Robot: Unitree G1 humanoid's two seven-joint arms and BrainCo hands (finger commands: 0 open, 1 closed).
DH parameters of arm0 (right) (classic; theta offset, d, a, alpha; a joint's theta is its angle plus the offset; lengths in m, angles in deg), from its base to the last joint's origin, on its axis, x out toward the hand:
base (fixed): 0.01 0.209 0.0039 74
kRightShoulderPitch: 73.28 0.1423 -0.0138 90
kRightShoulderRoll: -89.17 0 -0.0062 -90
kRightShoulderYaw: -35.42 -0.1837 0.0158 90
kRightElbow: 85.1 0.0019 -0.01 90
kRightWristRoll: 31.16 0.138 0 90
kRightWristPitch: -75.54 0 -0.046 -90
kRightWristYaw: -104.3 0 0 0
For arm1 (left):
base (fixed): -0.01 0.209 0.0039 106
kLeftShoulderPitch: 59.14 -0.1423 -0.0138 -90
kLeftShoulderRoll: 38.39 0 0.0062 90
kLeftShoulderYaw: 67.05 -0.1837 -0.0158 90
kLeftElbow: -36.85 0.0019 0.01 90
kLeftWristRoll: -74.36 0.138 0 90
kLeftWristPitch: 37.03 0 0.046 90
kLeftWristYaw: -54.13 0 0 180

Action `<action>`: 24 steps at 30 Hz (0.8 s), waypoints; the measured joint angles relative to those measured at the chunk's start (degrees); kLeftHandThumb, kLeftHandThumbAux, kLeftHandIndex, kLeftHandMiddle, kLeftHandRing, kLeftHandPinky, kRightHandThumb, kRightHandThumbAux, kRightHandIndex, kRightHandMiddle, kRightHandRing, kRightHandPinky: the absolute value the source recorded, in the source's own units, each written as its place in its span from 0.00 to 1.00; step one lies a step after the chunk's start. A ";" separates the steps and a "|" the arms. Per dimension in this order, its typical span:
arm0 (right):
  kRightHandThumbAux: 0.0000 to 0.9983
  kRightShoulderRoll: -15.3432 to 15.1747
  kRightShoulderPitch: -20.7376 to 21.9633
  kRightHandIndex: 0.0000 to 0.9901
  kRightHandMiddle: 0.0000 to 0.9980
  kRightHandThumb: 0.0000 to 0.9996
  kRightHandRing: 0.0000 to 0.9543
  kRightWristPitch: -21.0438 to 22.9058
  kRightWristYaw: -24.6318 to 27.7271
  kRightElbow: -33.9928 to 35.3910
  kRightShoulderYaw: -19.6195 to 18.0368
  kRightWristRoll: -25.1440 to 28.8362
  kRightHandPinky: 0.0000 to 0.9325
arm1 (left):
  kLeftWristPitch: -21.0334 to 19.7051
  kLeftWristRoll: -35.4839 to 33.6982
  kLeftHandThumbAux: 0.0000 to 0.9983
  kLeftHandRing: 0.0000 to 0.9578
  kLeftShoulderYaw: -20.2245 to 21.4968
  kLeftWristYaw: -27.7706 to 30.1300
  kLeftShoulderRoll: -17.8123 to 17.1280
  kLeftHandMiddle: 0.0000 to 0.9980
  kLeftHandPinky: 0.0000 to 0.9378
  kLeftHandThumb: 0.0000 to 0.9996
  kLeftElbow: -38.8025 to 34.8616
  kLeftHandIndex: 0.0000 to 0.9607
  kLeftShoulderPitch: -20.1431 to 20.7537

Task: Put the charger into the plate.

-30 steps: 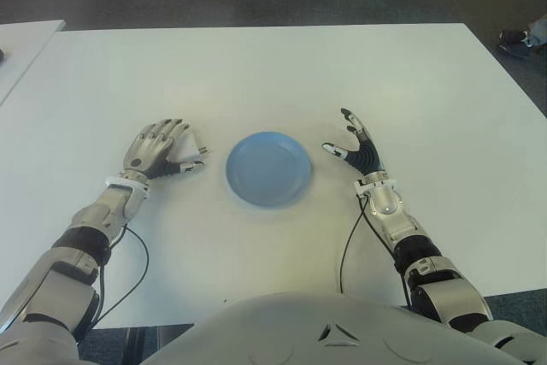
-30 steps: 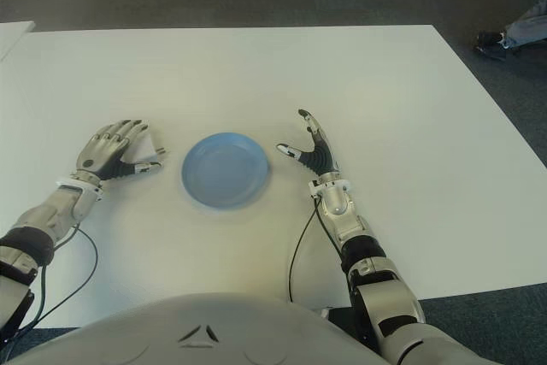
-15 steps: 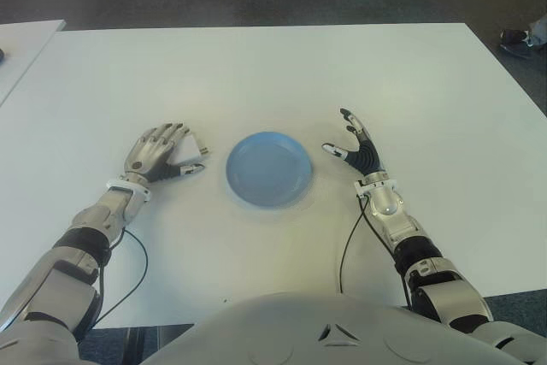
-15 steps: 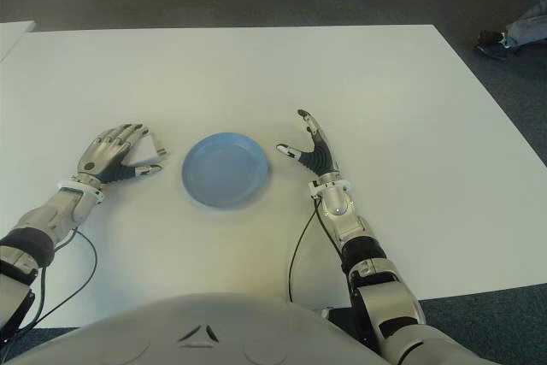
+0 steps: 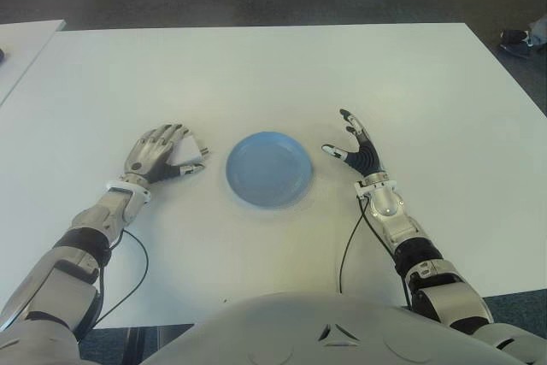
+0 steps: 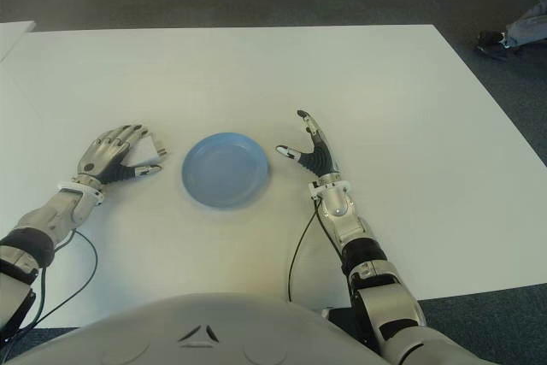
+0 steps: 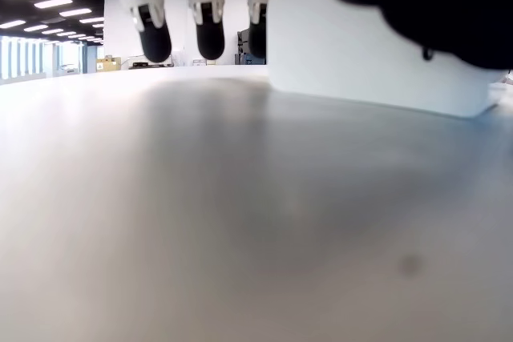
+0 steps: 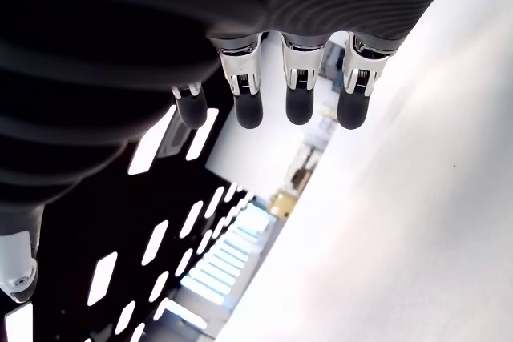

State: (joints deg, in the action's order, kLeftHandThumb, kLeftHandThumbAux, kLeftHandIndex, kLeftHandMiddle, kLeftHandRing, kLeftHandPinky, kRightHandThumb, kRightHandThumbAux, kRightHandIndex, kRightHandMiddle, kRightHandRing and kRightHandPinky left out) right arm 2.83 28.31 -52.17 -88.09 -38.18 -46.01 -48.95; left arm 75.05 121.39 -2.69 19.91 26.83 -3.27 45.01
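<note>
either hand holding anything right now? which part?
Nothing is clearly held. The left hand is over the white charger on the table; whether it grips cannot be told. The right hand, right of the plate, is open.

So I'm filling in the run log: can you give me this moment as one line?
left hand: over white charger, no grasp seen | right hand: open, idle right of plate | blue plate: empty | table

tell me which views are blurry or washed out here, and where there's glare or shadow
Left wrist view: the table is a soft grey blur and the white charger lies in the shade of the left hand. Right wrist view: the table blows out white behind the right hand. Eye views: even light, blue plate clear.
</note>
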 measured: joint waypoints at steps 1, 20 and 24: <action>0.50 0.00 -0.02 0.00 0.01 0.08 0.05 0.01 0.00 0.02 0.00 0.00 0.13 | 0.03 -0.06 0.14 0.00 0.00 0.06 0.01 0.00 0.05 0.41 0.04 0.00 0.01; 0.50 -0.03 -0.39 0.00 0.00 0.08 0.06 1.05 0.59 0.59 -0.01 0.02 0.15 | 1.79 -2.15 0.21 0.20 0.06 3.24 0.03 0.20 0.27 0.49 1.05 0.11 0.53; 0.50 -0.03 -0.51 0.00 0.00 0.08 0.06 1.09 0.63 0.74 -0.01 0.02 0.15 | 1.68 -2.80 0.33 0.52 0.57 2.67 0.55 0.51 0.55 0.61 2.13 0.35 0.96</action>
State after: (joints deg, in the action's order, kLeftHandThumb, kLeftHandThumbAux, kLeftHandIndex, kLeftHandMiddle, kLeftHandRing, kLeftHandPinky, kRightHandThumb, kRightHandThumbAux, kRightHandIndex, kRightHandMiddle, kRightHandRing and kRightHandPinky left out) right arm 2.80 27.80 -51.08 -87.46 -37.44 -46.02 -48.92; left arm 76.73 118.60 -2.13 22.58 27.38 -1.14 45.98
